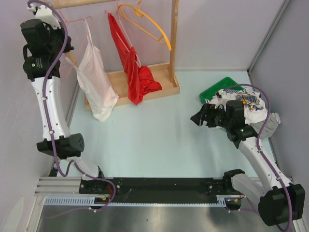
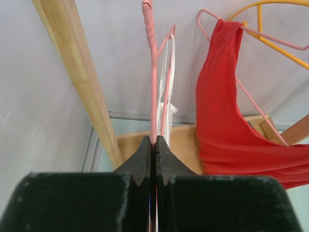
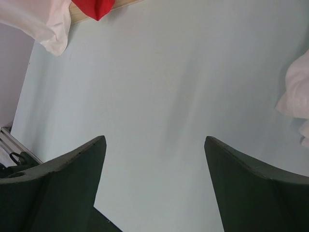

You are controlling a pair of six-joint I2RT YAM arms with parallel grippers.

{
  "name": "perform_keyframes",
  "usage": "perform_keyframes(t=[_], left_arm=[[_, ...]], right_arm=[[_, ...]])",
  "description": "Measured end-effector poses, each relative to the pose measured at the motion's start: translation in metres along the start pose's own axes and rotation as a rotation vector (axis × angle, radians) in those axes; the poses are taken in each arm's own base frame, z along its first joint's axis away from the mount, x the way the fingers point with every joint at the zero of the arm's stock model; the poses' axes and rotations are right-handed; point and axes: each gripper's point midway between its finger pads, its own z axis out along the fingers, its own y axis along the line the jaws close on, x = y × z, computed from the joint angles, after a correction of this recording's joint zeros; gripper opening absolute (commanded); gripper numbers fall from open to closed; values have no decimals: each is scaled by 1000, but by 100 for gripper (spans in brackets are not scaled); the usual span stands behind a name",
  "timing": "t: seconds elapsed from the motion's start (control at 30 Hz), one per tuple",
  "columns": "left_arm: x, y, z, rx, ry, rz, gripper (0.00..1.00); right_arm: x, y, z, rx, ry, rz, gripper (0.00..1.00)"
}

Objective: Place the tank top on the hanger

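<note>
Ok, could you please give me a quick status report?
Left gripper shut on hanger. Right gripper open, empty. Tank top hanging on hanger. Red garment alongside.

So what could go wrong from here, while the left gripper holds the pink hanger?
The left gripper pinches only thin wire, so the hanger may twist or slip. The tank top hangs by narrow straps; a tilt could slide one off. The red garment hangs close and might snag.

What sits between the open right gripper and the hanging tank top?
Top view: only bare table separates the right gripper from the tank top; the red garment hangs just beside that line.
</note>
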Motion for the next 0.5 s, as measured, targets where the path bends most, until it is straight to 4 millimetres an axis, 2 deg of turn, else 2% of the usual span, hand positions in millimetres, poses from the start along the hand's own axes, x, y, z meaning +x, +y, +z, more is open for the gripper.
perform_keyframes(t=[0.5], left_arm=[[20, 14, 12, -63, 59, -7, 0]], right_arm=[[0, 1, 1, -6, 3, 4, 88]])
